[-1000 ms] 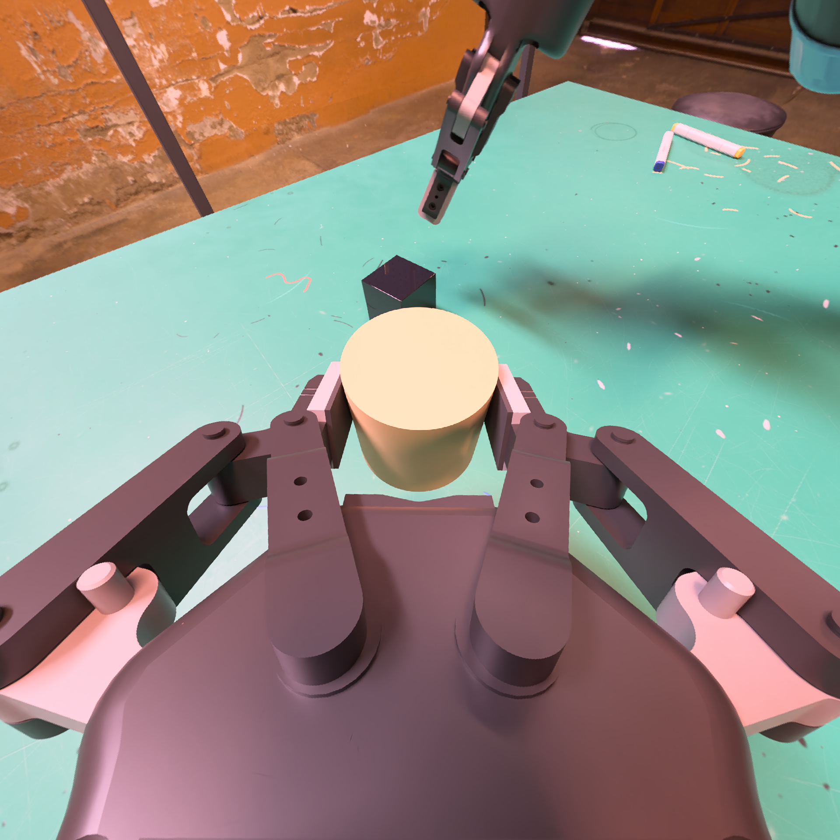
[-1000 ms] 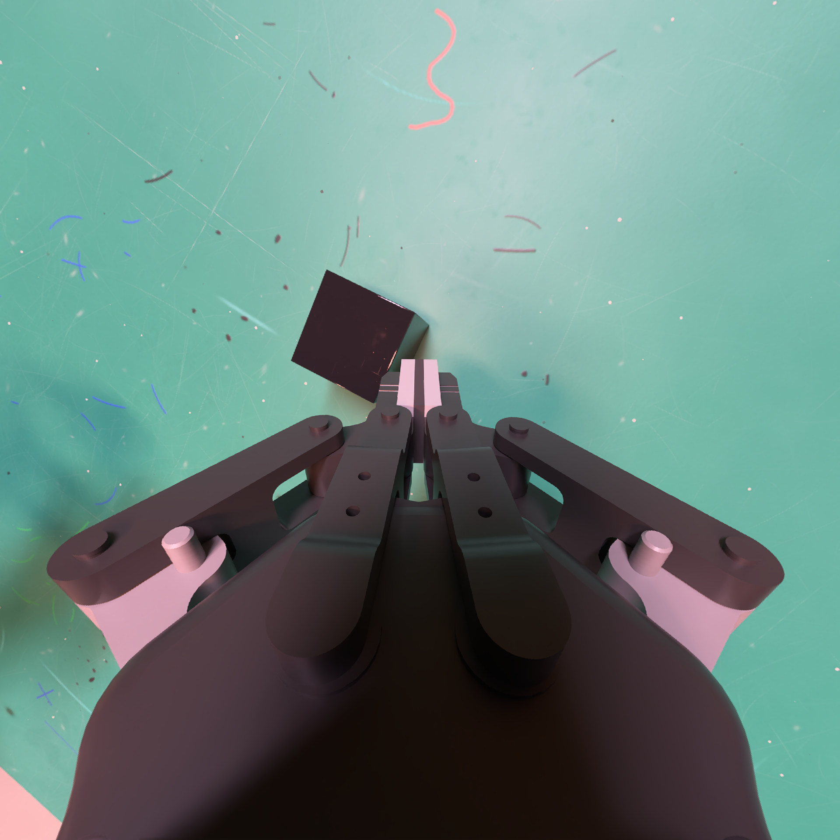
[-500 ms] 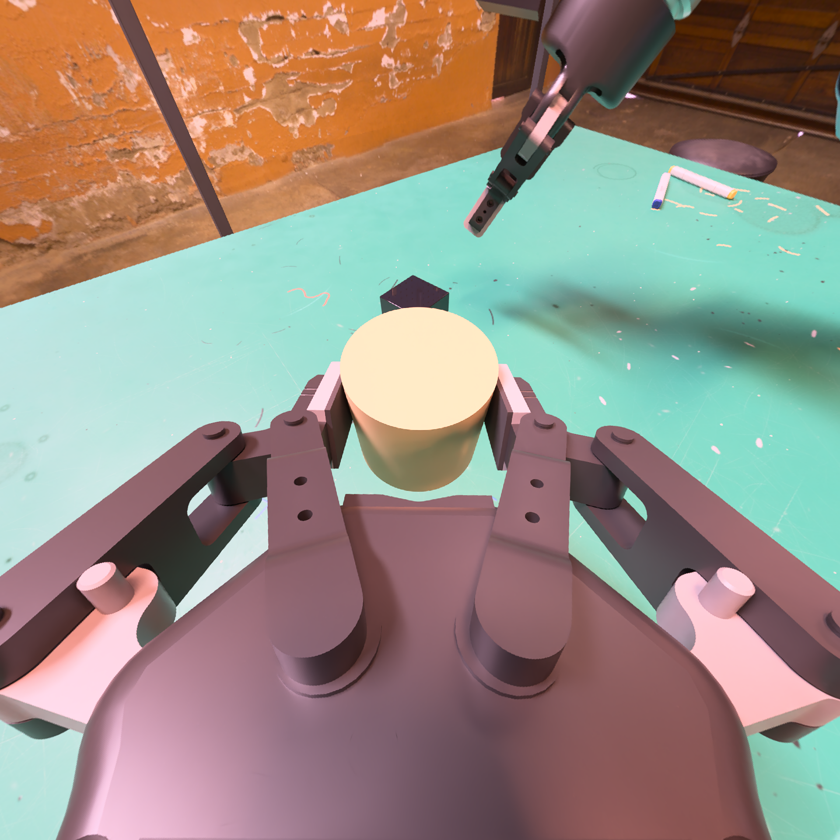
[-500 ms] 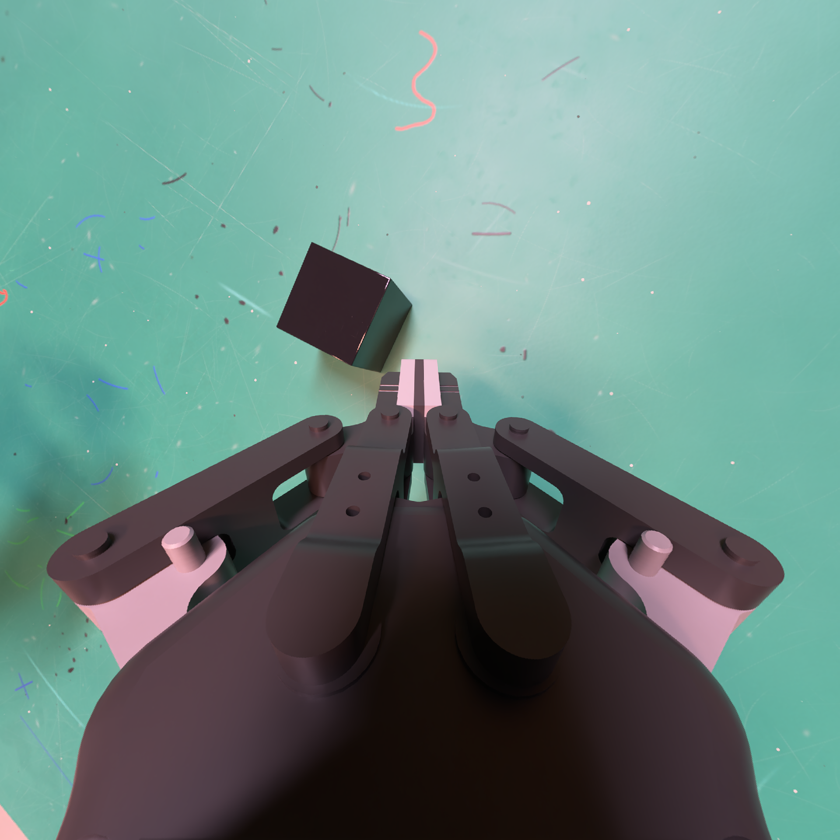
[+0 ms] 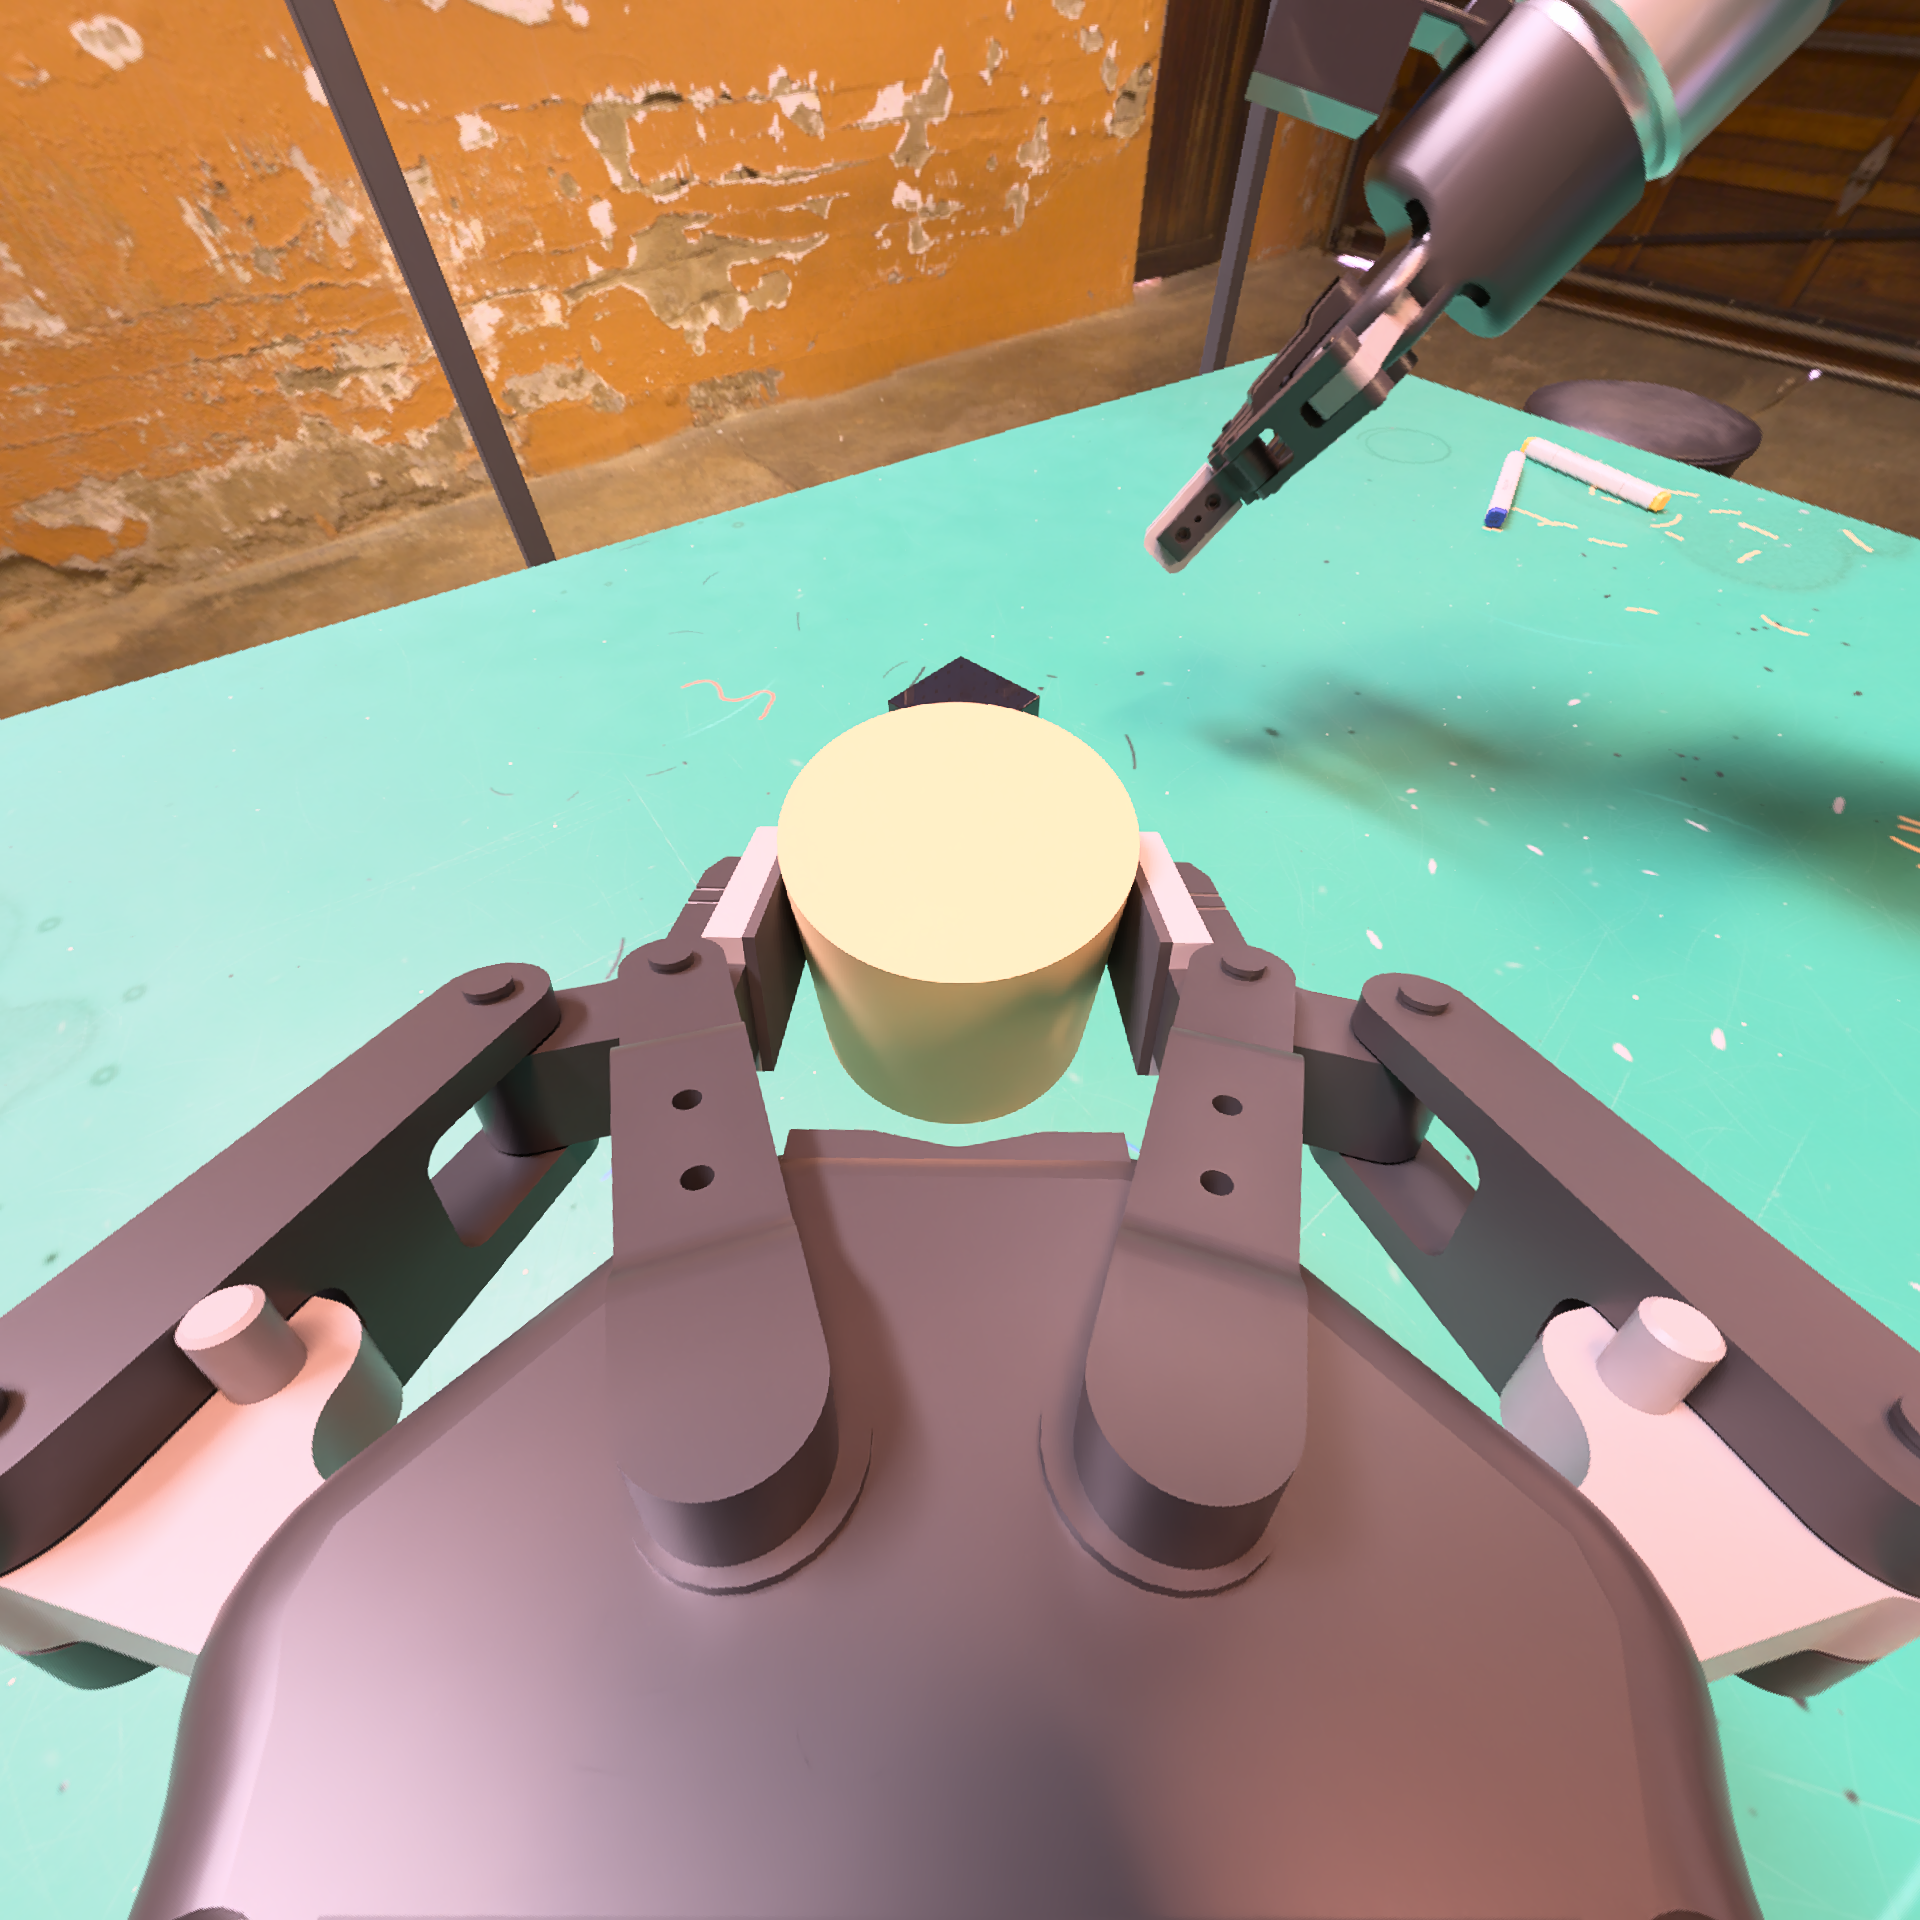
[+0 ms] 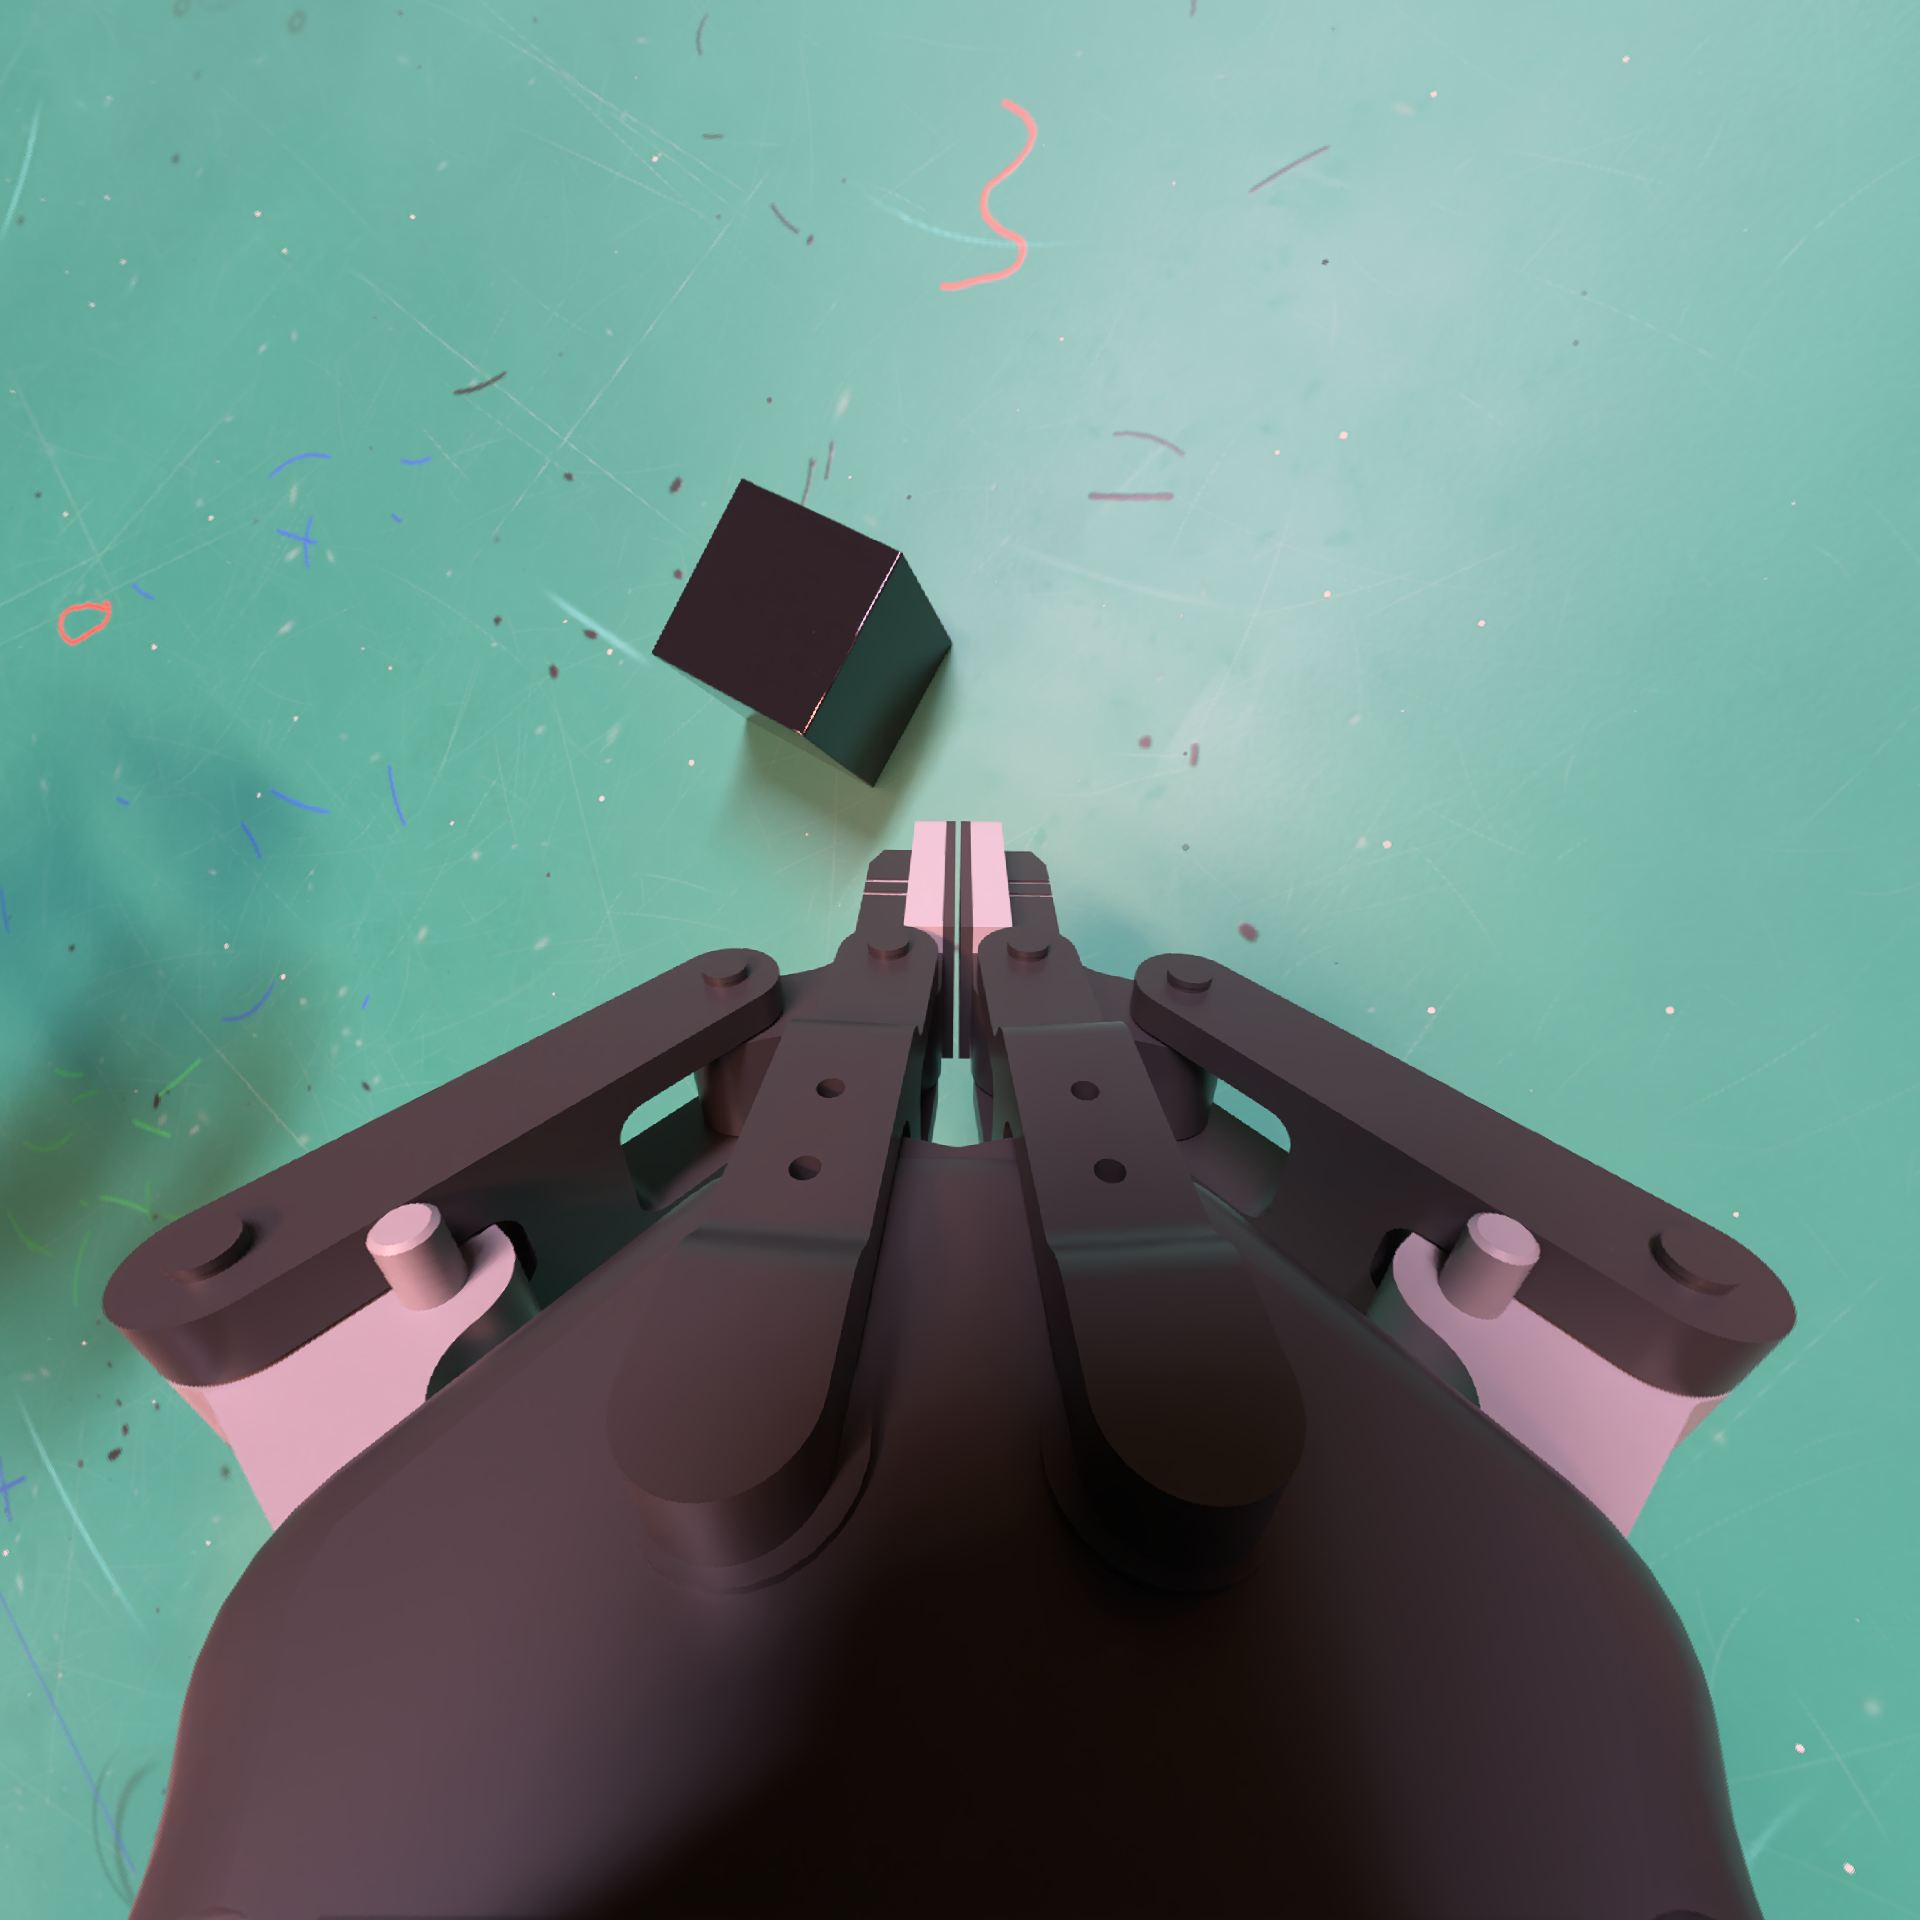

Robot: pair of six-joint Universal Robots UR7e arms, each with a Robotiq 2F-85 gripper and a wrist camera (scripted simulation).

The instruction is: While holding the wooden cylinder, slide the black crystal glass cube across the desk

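My left gripper (image 5: 956,894) is shut on the pale wooden cylinder (image 5: 956,883) and holds it upright above the teal desk (image 5: 312,831). The black glass cube (image 5: 961,681) sits on the desk just beyond the cylinder, mostly hidden by it. In the right wrist view the cube (image 6: 800,623) rests on the desk, ahead and left of my right gripper (image 6: 956,868). That gripper is shut and empty, clear of the cube. It also shows in the left wrist view (image 5: 1195,530), raised above the desk to the right of the cube.
Two white markers (image 5: 1558,478) lie at the far right of the desk, with a dark round stool (image 5: 1642,421) behind. A thin metal pole (image 5: 416,281) and an orange wall stand beyond the desk's far edge. The desk surface bears scribbles and specks.
My right gripper has lifted up and back from the cube, to the right in the left wrist view. The cube lies farther from the left gripper than before. The left grip is unchanged.
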